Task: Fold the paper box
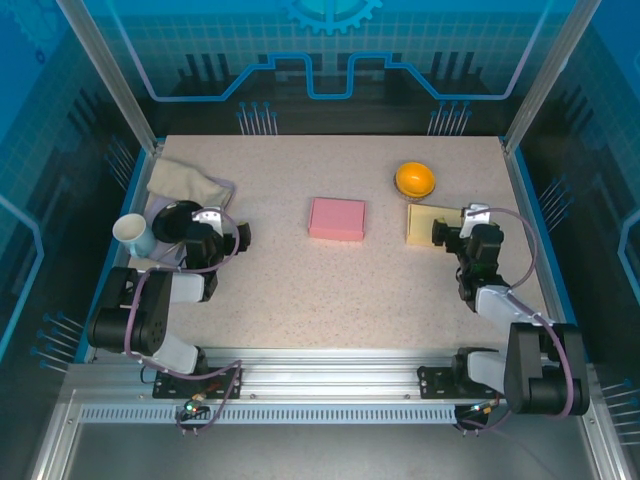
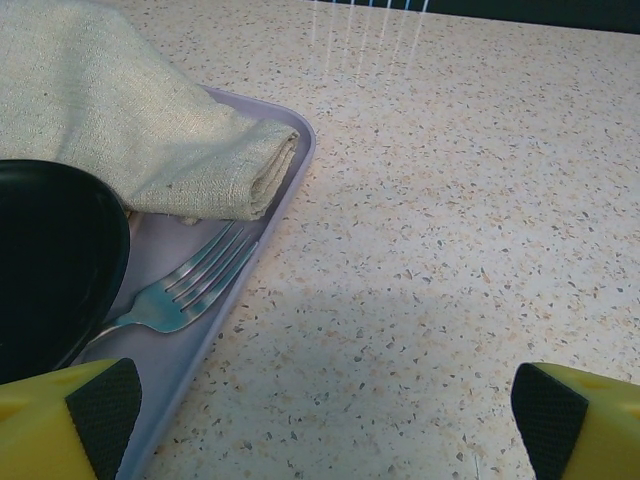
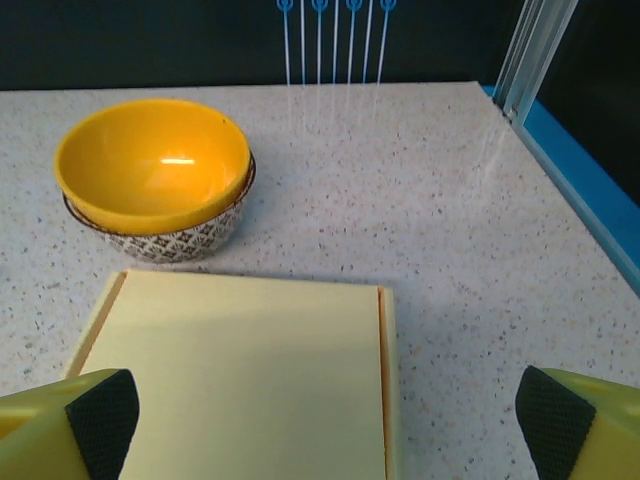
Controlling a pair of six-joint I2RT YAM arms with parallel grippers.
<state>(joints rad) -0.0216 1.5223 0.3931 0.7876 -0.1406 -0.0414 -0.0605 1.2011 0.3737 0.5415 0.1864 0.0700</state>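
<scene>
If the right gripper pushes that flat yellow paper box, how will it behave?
The yellow paper box lies flat and thin: probably light, sliding easily on the table. Its creased edge flap suggests it would flex if lifted.

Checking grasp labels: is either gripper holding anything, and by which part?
Nothing is held. Both stand open: the left gripper over bare table beside the tray, the right gripper over the flat yellow box.

a speckled beige table (image 1: pixel 300 280) sits inside blue translucent walls (image 1: pixel 330 40) with aluminium posts (image 1: pixel 105 70).
</scene>
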